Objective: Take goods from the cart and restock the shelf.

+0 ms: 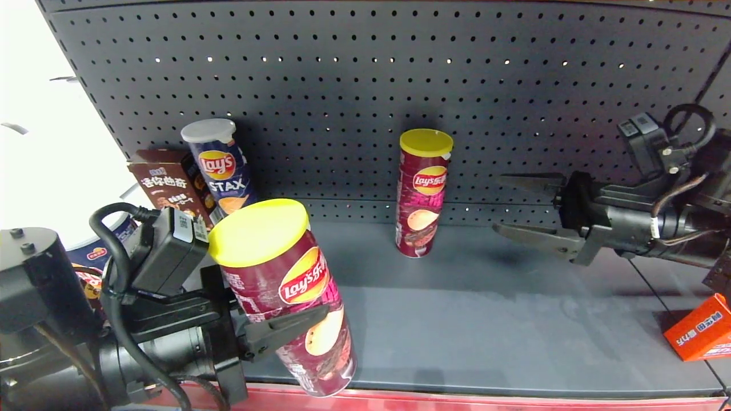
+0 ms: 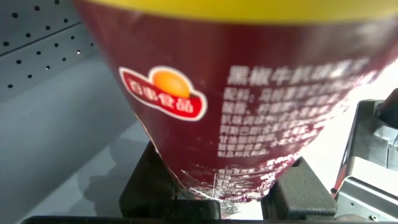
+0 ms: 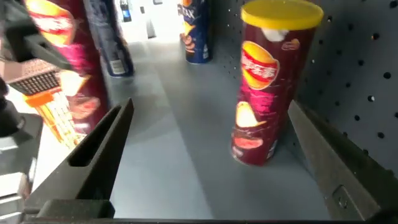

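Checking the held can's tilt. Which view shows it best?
Head view: the whole can shows, tilted, clamped in the left end effector. The left wrist view gives its side close up; the right wrist view, part of it far off.

You face a dark grey perforated metal back panel [image 1: 365,74], its round holes set in even rows. Along one upper row a few holes [image 1: 394,59] let small points of light through. A horizontal seam [image 1: 354,201] parts it from a narrower perforated band just above the flat matte grey metal shelf board [image 1: 491,331], which carries soft shadows and a paler scuffed patch. A red strip [image 1: 514,401] trims the board's front edge. On your right a thin dark joint line [image 1: 668,315] crosses the board. Past the panel's left edge you see a blown-out white glow [image 1: 34,125].
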Robot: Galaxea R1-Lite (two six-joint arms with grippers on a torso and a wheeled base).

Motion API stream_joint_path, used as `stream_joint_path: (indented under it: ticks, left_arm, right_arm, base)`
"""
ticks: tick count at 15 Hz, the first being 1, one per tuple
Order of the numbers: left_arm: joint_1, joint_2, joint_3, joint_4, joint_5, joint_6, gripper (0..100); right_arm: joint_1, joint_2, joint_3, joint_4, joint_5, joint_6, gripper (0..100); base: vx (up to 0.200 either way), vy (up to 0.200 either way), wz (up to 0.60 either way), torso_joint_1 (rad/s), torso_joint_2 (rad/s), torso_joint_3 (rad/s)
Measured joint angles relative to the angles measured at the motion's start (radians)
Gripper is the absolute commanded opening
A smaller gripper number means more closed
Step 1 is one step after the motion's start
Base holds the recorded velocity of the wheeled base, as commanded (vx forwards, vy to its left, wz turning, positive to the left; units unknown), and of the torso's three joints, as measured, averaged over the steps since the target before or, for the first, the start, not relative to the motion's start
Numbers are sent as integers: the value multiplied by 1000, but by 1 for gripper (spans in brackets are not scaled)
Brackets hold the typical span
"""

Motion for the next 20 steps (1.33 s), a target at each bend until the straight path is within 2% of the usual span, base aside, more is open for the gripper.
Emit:
stream_joint_path:
  ticks: [5, 20]
  left_arm:
    - [1, -1, -1, 0, 1, -14, 0]
    - [37, -1, 12, 0, 1, -12, 0]
  right_arm:
    - [-4, 153, -111, 0, 0, -24, 100]
    - [32, 461, -337, 2, 2, -27, 100]
  base:
    - [0, 0, 0, 0, 0, 0]
    - [0, 0, 0, 0, 0, 0]
